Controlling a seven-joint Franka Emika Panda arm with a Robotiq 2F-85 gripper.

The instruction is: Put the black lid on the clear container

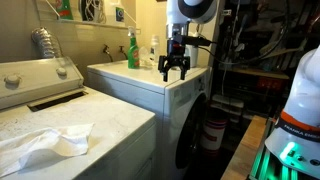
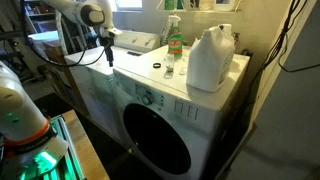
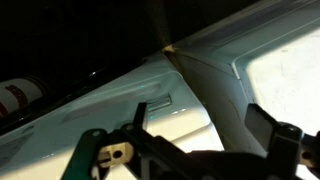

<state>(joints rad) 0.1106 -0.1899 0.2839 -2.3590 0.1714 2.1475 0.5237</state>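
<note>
**Clerk:** Worktop (image 2: 138,74), top of the front-loading machine. Entries from the left, please.

**Checker:** Item one: the gripper (image 2: 108,60), on the white arm (image 2: 85,14), hanging over the left edge of the worktop. Fingers spread, nothing between them. It touches none of the goods.

**Clerk:** Does the wrist view confirm this?

**Checker:** It does. The gripper (image 3: 197,110) shows both fingers (image 3: 136,112) wide apart at the bottom of the picture. The pale machine surface and one of its edges lie beyond them.

**Clerk:** Item two?

**Checker:** The black lid (image 2: 156,67), a small dark ring. It lies flat on the worktop, to the right of the gripper and apart from it. It is too small to describe more finely.

**Clerk:** Item three?

**Checker:** The green spray bottle (image 2: 174,40), upright, just behind and to the right of the lid.

**Clerk:** Item four?

**Checker:** The clear container (image 2: 210,58), a squat see-through jug standing upright near the middle of the worktop, beside the spray bottle. It is well apart from the gripper. Its mouth carries no lid.

**Clerk:** Any extras in an exterior view?

**Checker:** A white cloth (image 1: 45,143), crumpled on the neighbouring machine at far left. A slim whitish bottle (image 1: 153,52) stands between the spray bottle and the gripper (image 1: 175,73), whose fingers read as parted there too.
</note>
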